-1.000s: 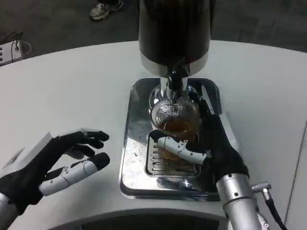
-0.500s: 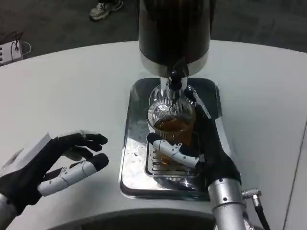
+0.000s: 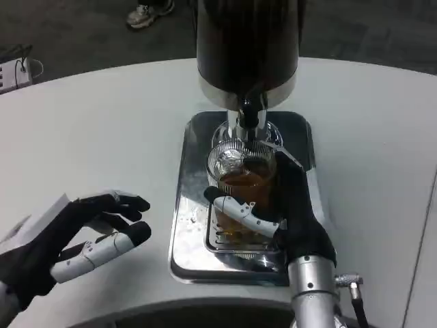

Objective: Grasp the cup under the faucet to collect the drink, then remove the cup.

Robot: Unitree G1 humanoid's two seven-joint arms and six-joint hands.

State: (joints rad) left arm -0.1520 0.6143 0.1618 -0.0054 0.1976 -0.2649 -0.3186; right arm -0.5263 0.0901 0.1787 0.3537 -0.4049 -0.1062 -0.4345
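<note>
— Where's the glass cup right now?

— Centre of the frame, on the steel drip tray, directly below the faucet of the dark dispenser. My right hand is wrapped around it: thumb across the near side, the other fingers reaching up along its right side.

— And the other hand?

— My left hand hovers at the lower left over the white table, fingers spread, holding nothing.

— Which step are you at?

— I judge the collecting step, near its end. The cup holds amber drink to well over half its height. The next move calls for drawing the cup out toward the bottom of the frame, level, with a firm grip so nothing spills, and low enough to clear the faucet.

— Anything you can't make out?

— Whether liquid is flowing from the faucet; the glare on the glass and chrome hides it. My hand covers the cup's base, so I can't tell if it sits on the grate or is lifted just off it. The dispenser's top is cut off by the upper edge.
</note>
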